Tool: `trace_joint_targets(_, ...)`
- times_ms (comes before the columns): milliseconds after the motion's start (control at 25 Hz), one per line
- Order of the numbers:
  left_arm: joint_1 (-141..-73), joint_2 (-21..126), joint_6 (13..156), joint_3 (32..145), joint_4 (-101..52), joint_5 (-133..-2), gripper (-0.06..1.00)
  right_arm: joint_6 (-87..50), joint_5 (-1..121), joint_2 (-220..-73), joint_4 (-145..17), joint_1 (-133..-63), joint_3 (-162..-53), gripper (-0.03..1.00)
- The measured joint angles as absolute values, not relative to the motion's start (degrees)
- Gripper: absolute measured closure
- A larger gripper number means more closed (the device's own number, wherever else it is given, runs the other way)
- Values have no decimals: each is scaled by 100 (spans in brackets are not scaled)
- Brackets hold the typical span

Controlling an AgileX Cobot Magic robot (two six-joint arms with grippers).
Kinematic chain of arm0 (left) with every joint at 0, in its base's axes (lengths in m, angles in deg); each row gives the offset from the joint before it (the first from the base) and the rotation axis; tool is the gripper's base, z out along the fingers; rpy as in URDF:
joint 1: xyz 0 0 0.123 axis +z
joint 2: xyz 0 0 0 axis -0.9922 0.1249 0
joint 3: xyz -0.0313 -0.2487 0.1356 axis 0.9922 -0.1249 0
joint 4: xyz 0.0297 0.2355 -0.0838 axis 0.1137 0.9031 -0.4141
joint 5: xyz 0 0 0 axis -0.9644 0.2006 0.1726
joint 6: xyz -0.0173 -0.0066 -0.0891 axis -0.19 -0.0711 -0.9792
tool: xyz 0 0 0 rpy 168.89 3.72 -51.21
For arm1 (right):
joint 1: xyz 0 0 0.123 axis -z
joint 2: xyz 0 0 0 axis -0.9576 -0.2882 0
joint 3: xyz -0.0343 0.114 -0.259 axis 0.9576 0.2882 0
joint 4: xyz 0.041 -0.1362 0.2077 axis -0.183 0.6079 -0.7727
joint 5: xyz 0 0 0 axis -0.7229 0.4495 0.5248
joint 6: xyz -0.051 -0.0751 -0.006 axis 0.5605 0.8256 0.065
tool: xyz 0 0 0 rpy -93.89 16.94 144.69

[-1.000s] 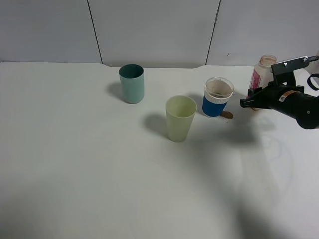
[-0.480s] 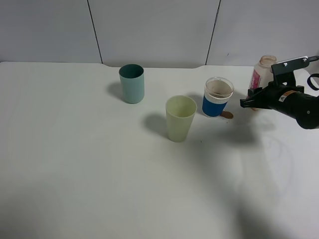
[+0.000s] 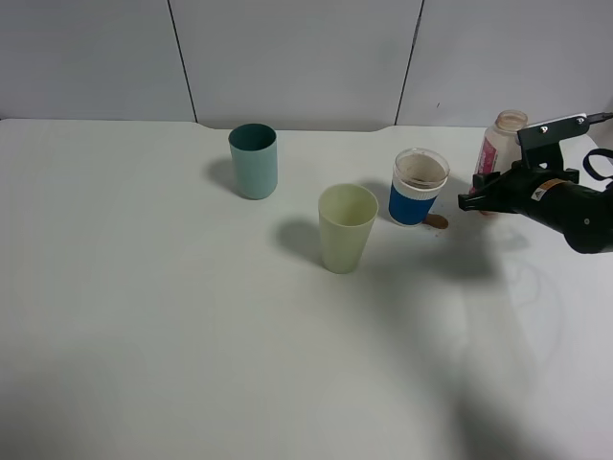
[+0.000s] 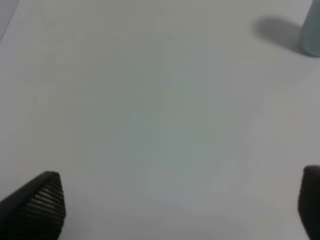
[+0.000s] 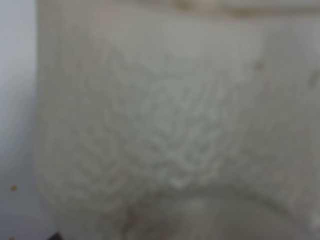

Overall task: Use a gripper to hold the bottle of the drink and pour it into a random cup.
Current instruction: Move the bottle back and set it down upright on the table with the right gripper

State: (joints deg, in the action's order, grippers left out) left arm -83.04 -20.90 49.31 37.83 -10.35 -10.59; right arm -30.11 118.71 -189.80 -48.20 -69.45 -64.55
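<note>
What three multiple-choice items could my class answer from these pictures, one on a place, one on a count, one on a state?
1. Where does the bottle stand?
A. far right, behind the right hand
B. between the teal and yellow-green cups
C. at the table's near edge

2. How many cups are on the table?
A. two
B. three
C. four

3. How does the blue-banded cup stand?
A. tipped on its side
B. upside down
C. upright, mouth open

Answers:
1. A: the high view shows it by the right arm, beyond the cups.
2. B: the teal cup, the yellow-green cup and the blue-banded cup.
3. C: its round open rim faces up.
</note>
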Motion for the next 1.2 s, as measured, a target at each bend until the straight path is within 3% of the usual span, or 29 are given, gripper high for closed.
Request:
trace_joint_targets(320, -8304, -2096, 4931, 3783, -1035, -1059, 2, -3499, 11975, -19031, -4816, -6945, -6455, 59)
trace_joint_targets(960, -8304, -2096, 4931, 3783, -1035, -1059, 2, -3571, 11928, -19037, -4827, -6945, -6454, 10)
trace_joint_targets(1200, -8304, -2096, 4931, 3783, -1035, -1059, 2, -3541, 11328, -18661, -4880, -6945, -6443, 3)
